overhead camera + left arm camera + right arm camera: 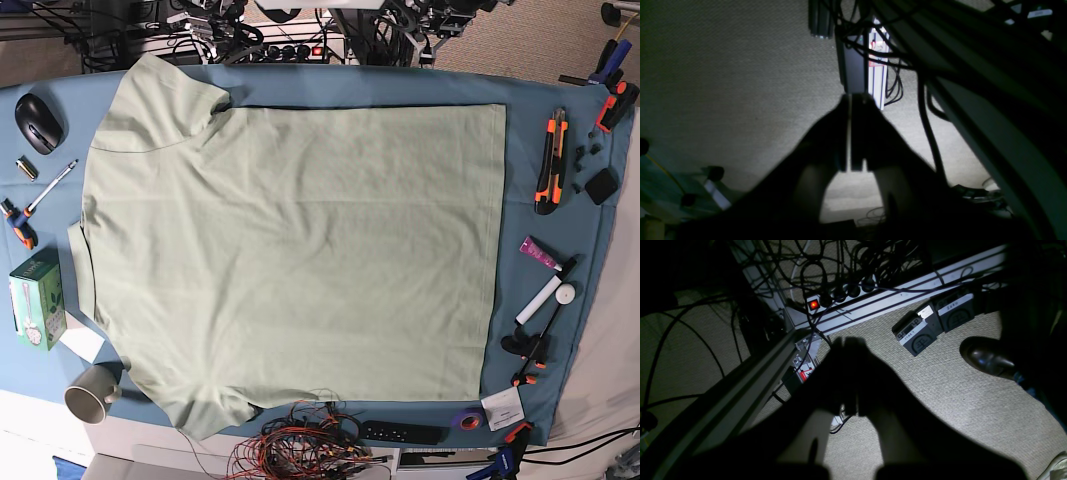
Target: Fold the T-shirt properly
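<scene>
The T-shirt [290, 250] is lying flat, filling the frame's centre; left gripper [850, 133] and right gripper [848, 373] are hanging closed, empty, over carpet. Risk: snagging the red wires [300, 450] at bottom.

Sage-green T-shirt [290, 250] — plain, blue table cloth [555, 210], black mouse [38, 122]

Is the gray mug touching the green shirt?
Apart. In the base view a strip of blue cloth shows between the mug and the shirt's bottom sleeve.
</scene>
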Available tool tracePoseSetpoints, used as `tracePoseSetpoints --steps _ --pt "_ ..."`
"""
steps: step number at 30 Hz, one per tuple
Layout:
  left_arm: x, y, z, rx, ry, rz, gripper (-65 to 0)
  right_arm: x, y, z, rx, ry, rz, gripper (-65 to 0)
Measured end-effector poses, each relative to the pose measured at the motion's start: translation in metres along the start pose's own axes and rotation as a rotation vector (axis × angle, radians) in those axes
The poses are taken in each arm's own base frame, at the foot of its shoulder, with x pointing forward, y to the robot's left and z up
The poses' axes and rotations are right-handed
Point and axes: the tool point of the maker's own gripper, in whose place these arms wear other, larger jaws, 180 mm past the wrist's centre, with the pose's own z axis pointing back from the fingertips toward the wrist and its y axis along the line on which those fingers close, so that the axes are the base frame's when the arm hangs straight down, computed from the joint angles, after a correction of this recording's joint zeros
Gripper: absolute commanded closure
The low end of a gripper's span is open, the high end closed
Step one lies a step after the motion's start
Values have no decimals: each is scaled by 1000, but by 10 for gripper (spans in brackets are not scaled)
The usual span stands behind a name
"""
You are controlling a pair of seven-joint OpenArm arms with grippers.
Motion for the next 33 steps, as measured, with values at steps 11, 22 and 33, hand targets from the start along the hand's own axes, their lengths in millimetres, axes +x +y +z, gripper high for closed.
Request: tracePoseSetpoints --steps 11,22,33 --pt "2 0 0 1 -3 0 0 0 0 0 0 0 0 0" --pt "5 0 0 1 -19 0 0 0 0 0 0 0 0 0" --pt "-7 28 9 24 -61 -12 0 -16 -28 15 54 -39 26 0"
